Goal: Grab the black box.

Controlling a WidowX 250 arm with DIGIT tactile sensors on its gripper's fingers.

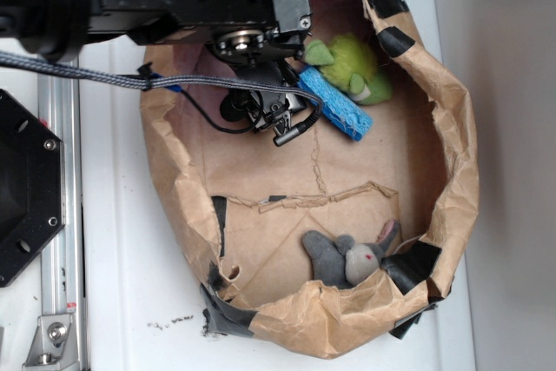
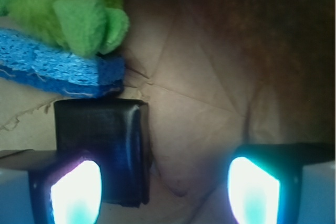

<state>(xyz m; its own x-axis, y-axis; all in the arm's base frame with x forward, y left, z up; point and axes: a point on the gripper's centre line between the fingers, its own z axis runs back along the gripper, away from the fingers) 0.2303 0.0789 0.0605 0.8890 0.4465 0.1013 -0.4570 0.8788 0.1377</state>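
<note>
2 glowing fingertips point(image 2: 76, 192) of the gripper point(image 2: 165, 190) fill the bottom of the wrist view, spread wide apart with nothing between them. Just behind the left-hand fingertip in this view lies the black box point(image 2: 102, 148), glossy and flat on the brown paper, partly hidden by that finger. Beyond it, touching its far edge, is the blue sponge point(image 2: 58, 72), and the green plush toy point(image 2: 68, 9) rests beside the sponge. From the exterior view, the gripper point(image 1: 276, 121) hangs inside the crumpled paper basin point(image 1: 452, 162), with a grey plush mouse point(image 1: 352, 258) at the opposite end.

Paper basin point(image 1: 452, 154) — tool point(image 1: 269, 115), blue sponge point(image 1: 334, 103)
</note>
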